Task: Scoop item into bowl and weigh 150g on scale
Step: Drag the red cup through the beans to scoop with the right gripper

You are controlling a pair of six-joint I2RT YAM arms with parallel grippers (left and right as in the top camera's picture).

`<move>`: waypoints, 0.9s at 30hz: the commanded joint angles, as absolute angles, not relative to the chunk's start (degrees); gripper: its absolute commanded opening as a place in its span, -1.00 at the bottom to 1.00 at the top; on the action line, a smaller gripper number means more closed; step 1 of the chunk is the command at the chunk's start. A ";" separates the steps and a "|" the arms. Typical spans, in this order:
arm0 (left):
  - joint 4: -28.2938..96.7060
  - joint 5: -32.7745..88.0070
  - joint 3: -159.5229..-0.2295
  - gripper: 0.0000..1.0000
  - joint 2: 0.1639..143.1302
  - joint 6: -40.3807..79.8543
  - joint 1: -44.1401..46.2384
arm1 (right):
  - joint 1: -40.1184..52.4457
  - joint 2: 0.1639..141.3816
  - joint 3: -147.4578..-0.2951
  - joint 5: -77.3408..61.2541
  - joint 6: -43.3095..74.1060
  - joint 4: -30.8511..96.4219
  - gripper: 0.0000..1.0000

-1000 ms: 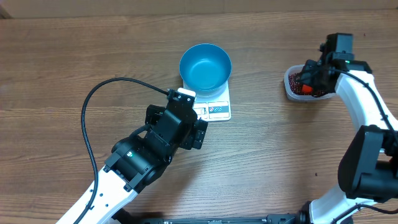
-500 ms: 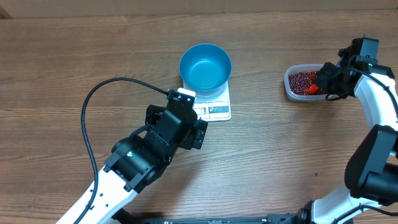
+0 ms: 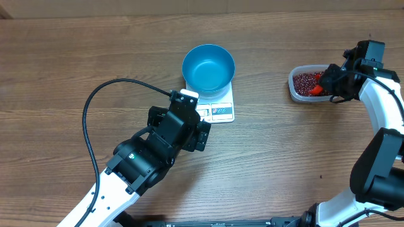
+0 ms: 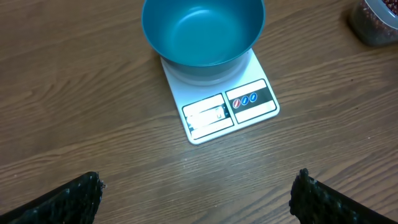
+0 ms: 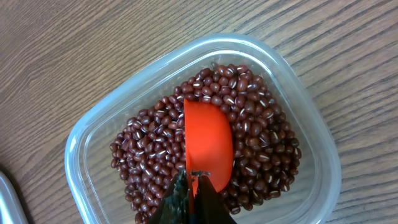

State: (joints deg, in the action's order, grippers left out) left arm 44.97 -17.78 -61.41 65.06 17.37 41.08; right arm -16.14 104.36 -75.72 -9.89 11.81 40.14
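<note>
Right wrist alone shows right pincer [image 5: 191,186] pinching scoop [image 5: 208,146] in beans [image 5: 261,130]; left pincer [image 4: 196,199] spread.

No words or numbers can be read. The scale [image 4: 221,93] carries along one edge a pale display [image 4: 208,116], digits too faint, beside three round red-and-blue marks [image 4: 244,99].

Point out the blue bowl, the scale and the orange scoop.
blue bowl [image 3: 208,66], overhead view, inner floor.
scale [image 4: 250,99], left wrist view, button panel.
orange scoop [image 5: 207,146], right wrist view, rounded back.
</note>
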 commanded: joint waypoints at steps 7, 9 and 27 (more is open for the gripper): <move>44.82 -18.00 -61.17 0.99 65.58 16.91 40.47 | -16.86 106.65 -72.69 -6.17 11.66 40.93 -0.93; 44.82 -18.00 -61.17 0.98 65.58 16.91 40.47 | -16.86 106.65 -72.69 -6.13 11.66 40.95 -0.93; 44.82 -18.00 -61.17 0.99 65.58 16.91 40.47 | -19.81 106.65 -72.69 -6.35 10.46 42.57 -0.93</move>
State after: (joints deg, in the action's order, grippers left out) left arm 44.99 -17.78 -61.41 65.06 17.37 41.08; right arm -18.52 104.40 -75.29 -10.98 11.79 40.77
